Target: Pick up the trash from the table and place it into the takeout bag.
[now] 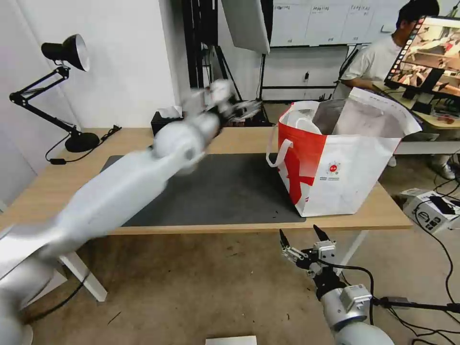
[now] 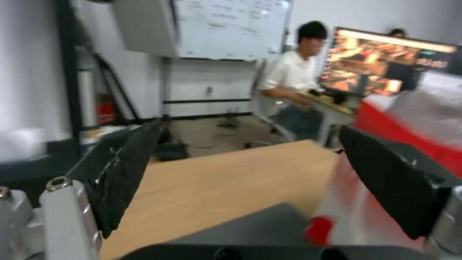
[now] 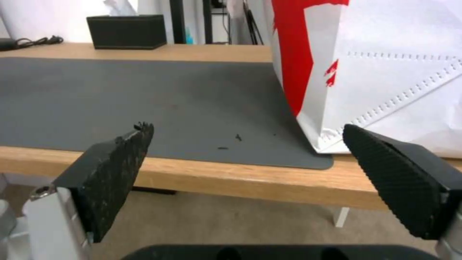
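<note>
The takeout bag stands open on the right end of the table, its base partly on the dark grey mat. White trash shows inside the bag's mouth. My left arm stretches, blurred, across the mat, and my left gripper hangs above the table's back edge, left of the bag's rim. In the left wrist view the left gripper is open and holds nothing, with the bag close beside it. My right gripper is open below the table's front edge, in front of the bag.
A black tissue box sits at the back of the table, and a black desk lamp at its left end. Small dark crumbs lie on the mat near the bag. Boxes and cables cover the floor to the right.
</note>
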Robot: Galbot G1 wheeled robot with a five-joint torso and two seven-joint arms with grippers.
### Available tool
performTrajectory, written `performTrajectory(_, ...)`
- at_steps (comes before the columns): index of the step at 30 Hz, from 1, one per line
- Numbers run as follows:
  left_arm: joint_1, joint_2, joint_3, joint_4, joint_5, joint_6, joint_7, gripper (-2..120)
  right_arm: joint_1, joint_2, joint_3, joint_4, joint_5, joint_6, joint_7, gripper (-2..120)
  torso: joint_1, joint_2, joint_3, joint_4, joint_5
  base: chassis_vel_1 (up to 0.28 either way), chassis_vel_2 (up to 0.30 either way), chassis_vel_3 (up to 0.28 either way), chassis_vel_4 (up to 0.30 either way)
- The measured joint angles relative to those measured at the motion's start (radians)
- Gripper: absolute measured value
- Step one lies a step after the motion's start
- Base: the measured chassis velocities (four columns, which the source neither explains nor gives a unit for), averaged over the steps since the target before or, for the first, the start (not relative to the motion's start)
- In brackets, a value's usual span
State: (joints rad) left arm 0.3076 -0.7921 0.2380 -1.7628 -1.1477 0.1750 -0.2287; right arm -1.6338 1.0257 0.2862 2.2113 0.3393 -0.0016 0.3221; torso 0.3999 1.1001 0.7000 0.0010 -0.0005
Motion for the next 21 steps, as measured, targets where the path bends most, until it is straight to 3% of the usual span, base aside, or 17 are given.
performTrajectory(1, 0.000, 0.000, 0.000, 0.000, 0.000, 0.000, 0.000, 100, 0.000, 0.000, 0.000, 0.000, 0.000, 0.000, 0.000, 100, 0.000, 0.000, 0.000, 0.0000, 0.0000, 0.000, 0.000, 0.000, 0.000)
performTrajectory(4, 0.213, 0.067, -0.184, -0.060, 0.056, -0.015, 0.033, 100, 0.000, 0.000, 0.000, 0.000, 0.000, 0.000, 0.000, 100, 0.000, 0.000, 0.000, -0.0009, 0.0002, 0.000, 0.000, 0.000, 0.000)
performTrajectory(6, 0.254, 0.074, -0.221, -0.070, 0.064, -0.019, 0.038, 100, 0.000, 0.000, 0.000, 0.000, 0.000, 0.000, 0.000, 100, 0.000, 0.000, 0.000, -0.0008, 0.0001, 0.000, 0.000, 0.000, 0.000)
performTrajectory(8, 0.383, 0.089, -0.331, -0.097, 0.103, -0.045, 0.060, 100, 0.000, 0.000, 0.000, 0.000, 0.000, 0.000, 0.000, 100, 0.000, 0.000, 0.000, -0.0009, 0.0005, 0.000, 0.000, 0.000, 0.000)
performTrajectory(9, 0.383, 0.089, -0.331, -0.097, 0.103, -0.045, 0.060, 100, 0.000, 0.000, 0.000, 0.000, 0.000, 0.000, 0.000, 100, 0.000, 0.000, 0.000, -0.0009, 0.0005, 0.000, 0.000, 0.000, 0.000)
performTrajectory(12, 0.579, 0.066, -0.470, -0.134, 0.183, -0.085, 0.086, 100, 0.000, 0.000, 0.000, 0.000, 0.000, 0.000, 0.000, 100, 0.000, 0.000, 0.000, -0.0009, 0.0001, 0.000, 0.000, 0.000, 0.000)
performTrajectory(14, 0.603, 0.061, -0.491, -0.140, 0.194, -0.089, 0.088, 100, 0.000, 0.000, 0.000, 0.000, 0.000, 0.000, 0.000, 100, 0.000, 0.000, 0.000, -0.0012, 0.0003, 0.000, 0.000, 0.000, 0.000)
performTrajectory(19, 0.822, -0.010, -0.674, -0.188, 0.305, -0.147, 0.111, 100, 0.000, 0.000, 0.000, 0.000, 0.000, 0.000, 0.000, 100, 0.000, 0.000, 0.000, -0.0011, 0.0007, 0.000, 0.000, 0.000, 0.000)
performTrajectory(21, 0.868, -0.027, -0.709, -0.200, 0.329, -0.157, 0.115, 100, 0.000, 0.000, 0.000, 0.000, 0.000, 0.000, 0.000, 100, 0.000, 0.000, 0.000, -0.0009, 0.0005, 0.000, 0.000, 0.000, 0.000)
